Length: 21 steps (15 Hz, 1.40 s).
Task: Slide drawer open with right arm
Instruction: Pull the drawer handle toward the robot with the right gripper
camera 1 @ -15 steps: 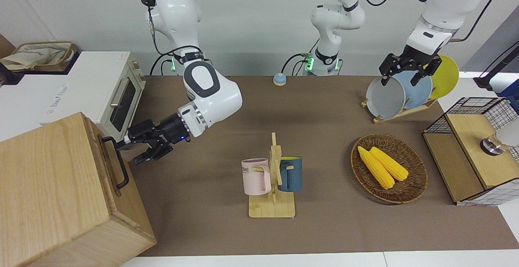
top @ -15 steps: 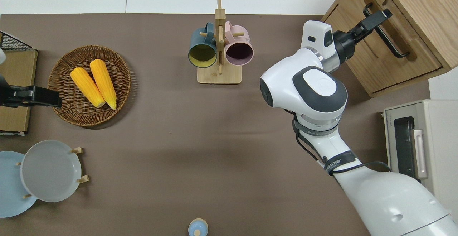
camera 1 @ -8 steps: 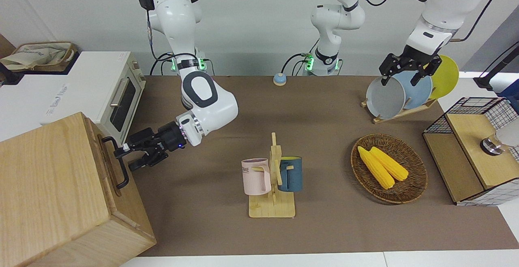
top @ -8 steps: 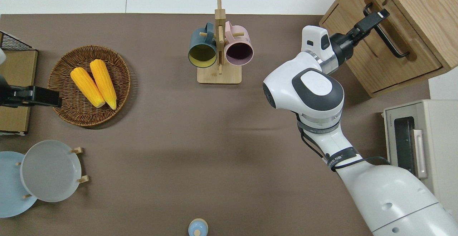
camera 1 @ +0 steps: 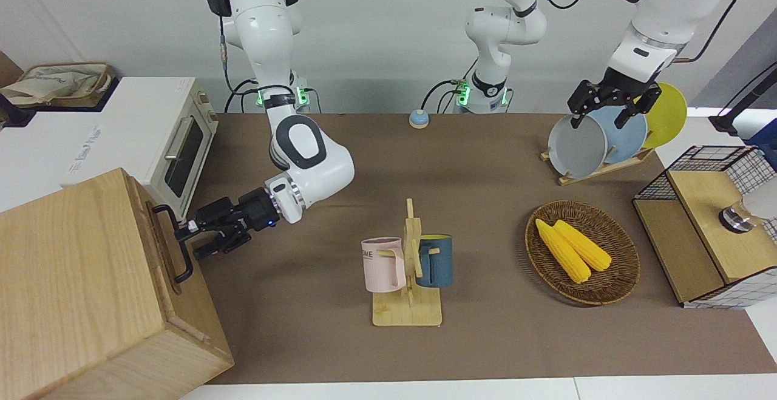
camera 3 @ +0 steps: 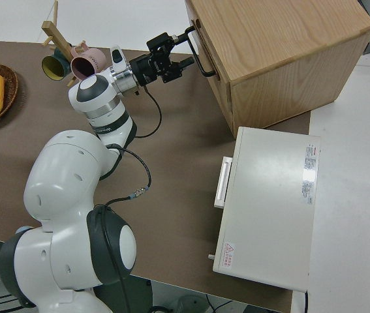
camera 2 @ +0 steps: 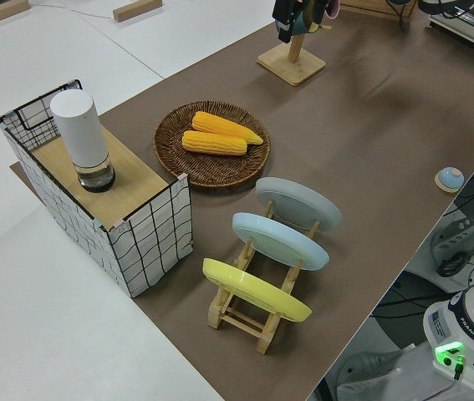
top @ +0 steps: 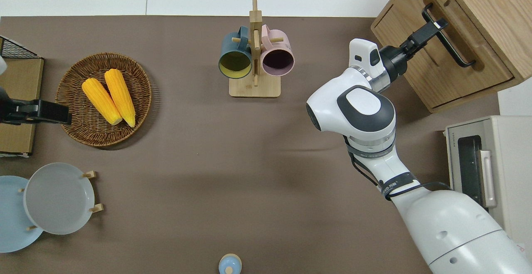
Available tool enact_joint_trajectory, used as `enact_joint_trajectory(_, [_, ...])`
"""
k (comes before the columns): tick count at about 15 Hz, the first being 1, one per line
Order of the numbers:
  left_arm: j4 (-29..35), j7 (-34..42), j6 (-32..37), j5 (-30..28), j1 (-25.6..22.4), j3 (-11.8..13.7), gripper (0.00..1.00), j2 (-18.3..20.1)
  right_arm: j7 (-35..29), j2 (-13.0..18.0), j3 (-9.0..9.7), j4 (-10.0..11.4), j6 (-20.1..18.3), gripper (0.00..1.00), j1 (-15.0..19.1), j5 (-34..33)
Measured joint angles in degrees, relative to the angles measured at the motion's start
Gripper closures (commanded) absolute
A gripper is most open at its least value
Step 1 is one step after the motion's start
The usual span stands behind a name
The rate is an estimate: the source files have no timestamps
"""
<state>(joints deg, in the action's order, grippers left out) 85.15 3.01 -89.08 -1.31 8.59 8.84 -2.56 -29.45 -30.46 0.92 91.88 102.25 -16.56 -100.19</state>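
Observation:
The drawer (top: 436, 64) is the flat wooden front of the big pale wooden box (camera 1: 73, 284) at the right arm's end of the table. It sits flush with the box. Its black loop handle (top: 451, 45) also shows in the front view (camera 1: 179, 260) and the right side view (camera 3: 203, 55). My right gripper (camera 1: 194, 240) is open, one finger above and one below the handle's middle, as the overhead view (top: 436, 26) and right side view (camera 3: 186, 47) show. The left arm is parked, its gripper (camera 1: 600, 118) open.
A white toaster oven (camera 1: 164, 145) stands beside the box, nearer to the robots. A mug rack (top: 254, 64) with two mugs stands mid-table. A wicker basket of corn (camera 1: 583, 251), a plate rack (camera 1: 598, 166) and a wire-mesh box (camera 1: 710, 230) are at the left arm's end.
My right arm has drawn its elbow in and the gripper has dropped lower at the handle's middle, its fingers still apart. The drawer has not moved. The left arm is still.

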Motion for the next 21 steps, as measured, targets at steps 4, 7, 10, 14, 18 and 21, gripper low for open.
enact_joint_trajectory(4, [0.0, 0.0, 0.0, 0.0, 0.0, 0.0, 0.0, 0.0, -0.15, 0.0, 0.0, 0.02, -0.03, 0.462, 0.41, -0.4])
enact_joint_trajectory(7, [0.0, 0.0, 0.0, 0.0, 0.0, 0.0, 0.0, 0.0, -0.17, 0.0, -0.01, 0.02, -0.06, 0.734, 0.57, -0.57])
enact_joint_trajectory(10, [0.0, 0.0, 0.0, 0.0, 0.0, 0.0, 0.0, 0.0, -0.18, 0.0, -0.03, 0.02, -0.14, 0.862, 0.79, -0.64])
enact_joint_trajectory(14, [0.0, 0.0, 0.0, 0.0, 0.0, 0.0, 0.0, 0.0, -1.16, 0.03, 0.02, 0.03, -0.25, 0.936, 0.84, -0.92])
enact_joint_trajectory(18, [0.0, 0.0, 0.0, 0.0, 0.0, 0.0, 0.0, 0.0, -1.49, 0.03, 0.07, 0.04, -0.37, 0.965, 0.73, -0.91])
enact_joint_trajectory(21, [0.0, 0.0, 0.0, 0.0, 0.0, 0.0, 0.0, 0.0, -1.65, 0.02, 0.18, 0.13, -1.08, 0.965, 0.31, -0.71])
